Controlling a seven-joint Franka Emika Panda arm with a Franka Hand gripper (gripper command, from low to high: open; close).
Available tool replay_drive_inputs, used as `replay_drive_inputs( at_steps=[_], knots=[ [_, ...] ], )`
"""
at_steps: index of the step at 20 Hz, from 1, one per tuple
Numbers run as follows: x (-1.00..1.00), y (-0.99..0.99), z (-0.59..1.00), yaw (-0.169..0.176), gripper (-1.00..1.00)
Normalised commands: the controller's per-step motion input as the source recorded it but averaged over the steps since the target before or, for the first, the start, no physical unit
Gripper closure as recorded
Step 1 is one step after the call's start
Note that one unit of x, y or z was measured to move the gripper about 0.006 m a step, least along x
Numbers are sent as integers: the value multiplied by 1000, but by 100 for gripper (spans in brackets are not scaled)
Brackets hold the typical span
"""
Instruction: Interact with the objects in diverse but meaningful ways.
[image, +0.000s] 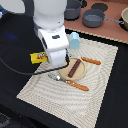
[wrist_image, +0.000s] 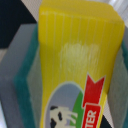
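The yellow packet (wrist_image: 75, 55) with red print and a cow picture fills the wrist view, and a grey, teal-edged finger (wrist_image: 20, 75) presses against each long side. My gripper (image: 53, 59) is shut on it. In the exterior view the yellow packet (image: 38, 57) sticks out towards that view's left from behind the white hand, above the dark table. The pale-blue block (image: 74, 40) stands just beyond the hand on the mat's far edge. A dark-brown stick (image: 75, 68) lies on the tan plate (image: 81, 74), beside the hand on the exterior view's right.
A striped placemat (image: 95, 95) carries the plate, with orange-handled cutlery (image: 92, 61) behind it and another piece (image: 77, 85) in front. Grey pots (image: 93, 19) sit on a wooden surface at the back. A black cable (image: 15, 67) trails across the dark table.
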Motion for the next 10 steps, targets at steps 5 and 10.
replay_drive_inputs(
  at_steps=[5, 10],
  knots=[
    [-403, 89, -530, -24, 100],
    [-410, 0, -434, -34, 100]
  ],
)
